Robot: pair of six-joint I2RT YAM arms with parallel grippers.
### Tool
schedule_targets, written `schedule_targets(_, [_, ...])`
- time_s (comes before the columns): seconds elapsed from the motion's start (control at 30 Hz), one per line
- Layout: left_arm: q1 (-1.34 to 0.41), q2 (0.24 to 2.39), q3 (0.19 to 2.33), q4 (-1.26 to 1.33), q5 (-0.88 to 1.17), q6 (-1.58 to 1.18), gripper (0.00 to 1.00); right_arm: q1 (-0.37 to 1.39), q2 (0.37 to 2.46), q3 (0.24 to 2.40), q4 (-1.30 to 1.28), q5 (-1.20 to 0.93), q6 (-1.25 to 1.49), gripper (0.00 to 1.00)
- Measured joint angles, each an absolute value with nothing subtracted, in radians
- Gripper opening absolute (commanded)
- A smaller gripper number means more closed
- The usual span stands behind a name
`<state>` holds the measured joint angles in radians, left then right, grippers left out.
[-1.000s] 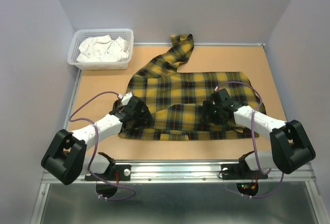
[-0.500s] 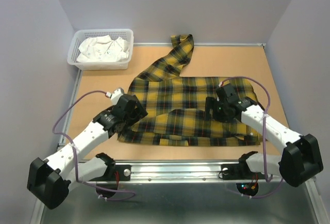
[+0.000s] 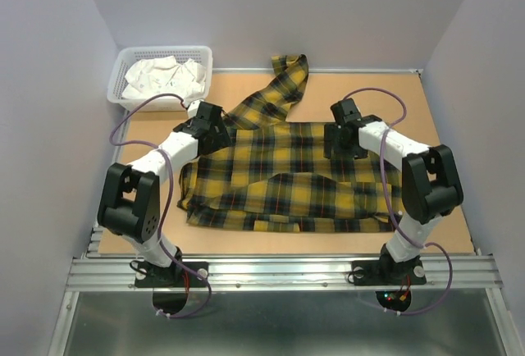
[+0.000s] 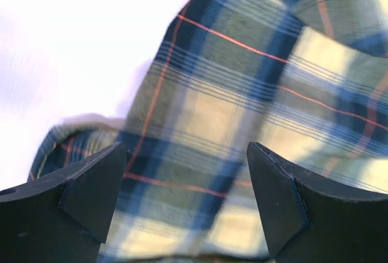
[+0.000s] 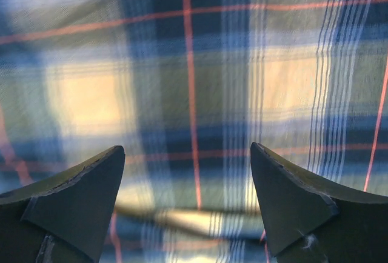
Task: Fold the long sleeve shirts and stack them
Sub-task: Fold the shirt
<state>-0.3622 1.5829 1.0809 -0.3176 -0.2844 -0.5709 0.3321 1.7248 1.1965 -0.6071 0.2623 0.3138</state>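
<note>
One long sleeve shirt, yellow with dark plaid and thin red lines, lies spread across the middle of the table. Its near part is folded up over the body, and one sleeve trails toward the back wall. My left gripper hovers open over the shirt's far left corner, where the sleeve begins. My right gripper hovers open over the far right part. In the left wrist view the open gripper has plaid cloth below it. In the right wrist view the open gripper looks down on the plaid. Neither holds anything.
A white plastic basket with crumpled white cloth in it stands at the back left corner. Bare brown tabletop shows behind the shirt and along its right side. Grey walls close in on three sides.
Both arms have swung from the shirt's near part to its far part. The shirt's near left edge has shifted a little.
</note>
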Motion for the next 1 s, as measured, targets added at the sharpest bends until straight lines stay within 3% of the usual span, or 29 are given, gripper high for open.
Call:
schedule_targets(0.37, [-0.339, 1.755, 1.053, -0.282, -0.257, -0.517, 0.92, 0.309, 1.811, 1.173, -0.561, 0.217, 0.371, 0.89])
schedule_targets(0.7, [-0.310, 1.592, 0.887, -0.303, -0.151, -0.505, 0.92, 0.310, 1.654, 0.973, -0.537, 0.183, 0.431, 0.89])
schedule_targets(1.0, [-0.249, 1.522, 0.903, -0.403, -0.097, -0.479, 0.92, 0.267, 1.641, 1.079, -0.632, 0.168, 0.397, 0.88])
